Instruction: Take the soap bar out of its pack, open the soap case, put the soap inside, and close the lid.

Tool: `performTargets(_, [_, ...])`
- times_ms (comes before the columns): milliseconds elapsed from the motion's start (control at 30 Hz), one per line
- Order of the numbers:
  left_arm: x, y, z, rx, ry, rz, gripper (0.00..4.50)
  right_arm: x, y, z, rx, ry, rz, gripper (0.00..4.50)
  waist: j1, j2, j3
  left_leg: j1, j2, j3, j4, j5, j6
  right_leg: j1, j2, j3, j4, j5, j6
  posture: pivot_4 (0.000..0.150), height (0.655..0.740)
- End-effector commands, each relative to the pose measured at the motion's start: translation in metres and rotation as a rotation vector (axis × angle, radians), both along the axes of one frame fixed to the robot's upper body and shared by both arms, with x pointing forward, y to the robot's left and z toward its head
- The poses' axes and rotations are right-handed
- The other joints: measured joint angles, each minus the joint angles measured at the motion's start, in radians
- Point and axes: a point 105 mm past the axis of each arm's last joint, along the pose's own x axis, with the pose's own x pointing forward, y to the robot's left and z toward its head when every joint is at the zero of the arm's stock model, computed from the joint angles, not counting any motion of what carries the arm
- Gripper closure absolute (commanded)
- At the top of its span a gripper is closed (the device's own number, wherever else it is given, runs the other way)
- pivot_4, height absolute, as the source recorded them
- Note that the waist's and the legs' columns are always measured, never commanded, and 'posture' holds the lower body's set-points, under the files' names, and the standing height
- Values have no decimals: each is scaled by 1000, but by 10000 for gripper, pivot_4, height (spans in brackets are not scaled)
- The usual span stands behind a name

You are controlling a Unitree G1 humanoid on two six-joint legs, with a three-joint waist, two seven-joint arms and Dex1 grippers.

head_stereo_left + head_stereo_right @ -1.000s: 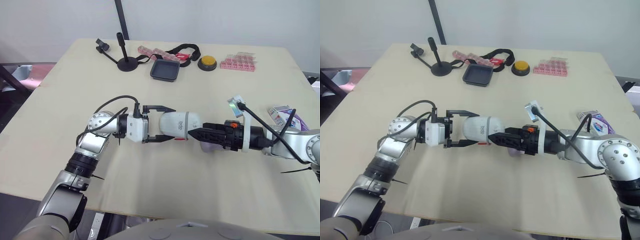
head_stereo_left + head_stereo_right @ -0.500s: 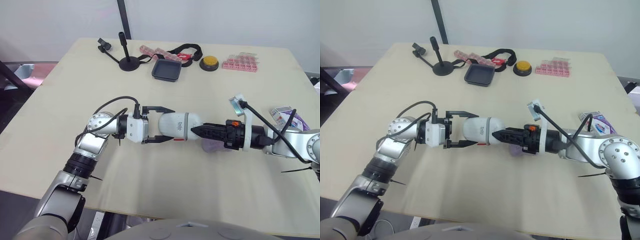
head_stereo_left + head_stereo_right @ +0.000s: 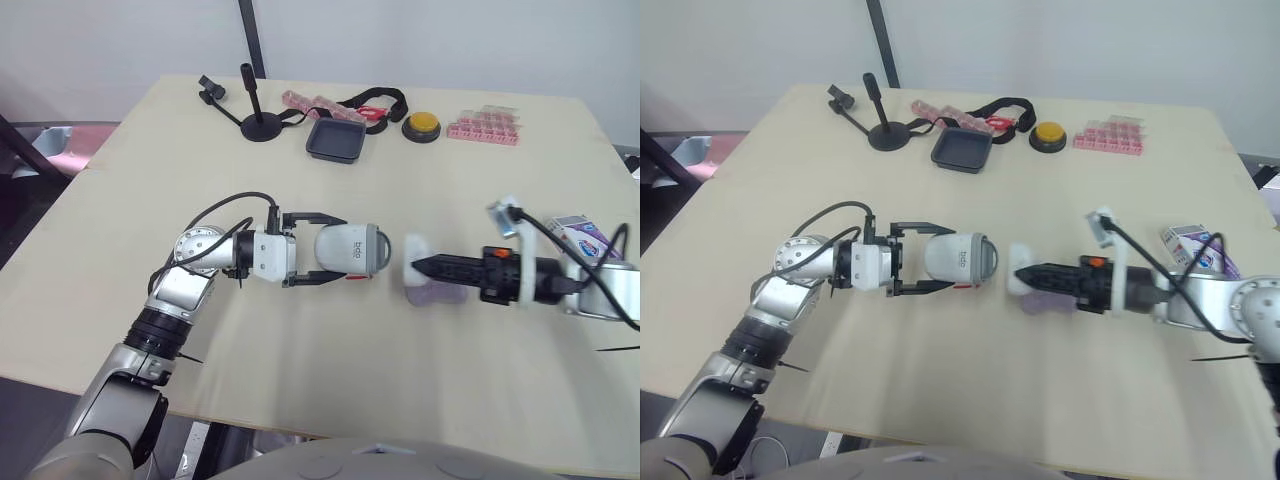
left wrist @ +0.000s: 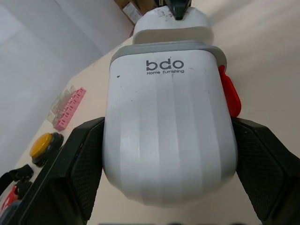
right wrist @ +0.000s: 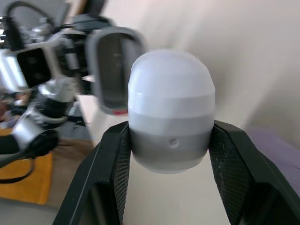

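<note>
- Left gripper (image 3: 948,258) is clamping the soap case (image 4: 168,136), one black finger pressing on each side. The white body is lying sideways over the table (image 3: 300,400), with its grey-rimmed mouth facing the robot's right.
- Right gripper (image 5: 171,161) is gripping the lid (image 3: 415,258), both fingers closing against its opposite sides.
- Lid and case are sitting apart but roughly in line, with a clear gap showing between them near the table's middle.
- Purple soap bar (image 3: 437,294) is lying on the table just under the right gripper's fingers, beside the lid.
- Soap pack (image 3: 580,232) is resting near the table's right edge, beyond the right arm.
</note>
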Motion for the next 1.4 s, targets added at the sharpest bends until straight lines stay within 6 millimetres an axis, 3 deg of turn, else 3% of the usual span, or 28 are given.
performTargets(33, [-2, 2, 9, -20, -17, 1, 10233, -1, -13, 10, -20, -43, -7, 25163, -1, 0, 0, -2, 0, 0, 0, 0, 0, 1, 0, 1, -1, 0, 0, 1500, 7400])
performTargets(67, [-2, 2, 9, -20, -16, 1, 10233, -1, -13, 10, -20, -44, -4, 25163, -2, 0, 0, -2, 0, 0, 0, 0, 0, 1, 1, 1, -1, 0, 0, 1500, 7400])
performTargets(133, [0, 3, 6, -14, 21, 14, 10233, -2, -41, 5, -177, -43, -42, 25163, 0, 1, 0, -2, 1, 0, 0, 0, -1, 1, 1, 1, -1, 0, 0, 1500, 7400])
performTargets(267, [3, 4, 2, -4, 81, 23, 10233, -7, -105, -13, -757, -28, 5, 25163, 7, 6, 1, 0, 1, -1, 6, -2, 3, 0, -1, -1, 3, -1, 2, 1500, 7400])
performTargets(333, [3, 3, 2, -1, 87, 21, 10233, -10, -121, -18, -925, -28, 77, 25163, 0, 5, 1, 0, 2, -1, 7, -3, 3, -1, -4, 0, 3, -2, 3, 1500, 7400])
performTargets(667, [2, 2, 1, -1, 94, 23, 10233, 9, -126, -27, -1016, -102, 158, 25163, -42, 4, 1, -2, 4, 4, 8, -4, 3, -5, -4, 4, 5, -2, 2, 1500, 7400])
performTargets(833, [1, 4, 1, -2, 99, 34, 10233, 8, -122, -32, -1085, -126, 308, 25163, -48, 5, 1, -2, 8, 4, 9, -4, 3, -6, -3, 6, 7, -2, 2, 1500, 7400])
performTargets(1133, [-1, 2, -1, -7, 106, 36, 10233, 14, -120, -37, -1135, -173, 375, 25163, -60, 5, 1, -3, 8, 6, 13, -4, 4, -9, -3, 8, 14, -2, 1, 1500, 7400])
performTargets(1200, [-1, 2, -1, -7, 107, 36, 10233, 16, -120, -36, -1133, -182, 377, 14992, -65, 5, 1, -3, 8, 6, 14, -4, 4, -9, -3, 9, 14, -2, 1, 1500, 7400])
performTargets(1233, [-1, 1, -1, -6, 107, 36, 10233, 16, -120, -36, -1134, -187, 380, 13178, -67, 5, 1, -3, 8, 6, 14, -4, 4, -9, -3, 9, 14, -2, 1, 1500, 7400])
performTargets(1300, [0, 1, -2, -6, 108, 39, 10233, 15, -120, -36, -1123, -186, 383, 5043, -69, 5, 1, -2, 8, 6, 14, -4, 5, -9, -4, 9, 14, -2, 1, 1500, 7400])
performTargets(1367, [0, 1, -2, -7, 114, 45, 10233, 15, -120, -35, -1118, -192, 387, 171, -71, 5, 1, -2, 8, 6, 14, -4, 5, -9, -3, 9, 14, -2, 1, 1500, 7400])
performTargets(1400, [1, 2, -3, -7, 126, 52, 10233, 15, -121, -32, -1113, -204, 380, 171, -71, 5, 1, -2, 8, 6, 14, -4, 5, -9, -3, 10, 15, -2, 1, 1500, 7400])
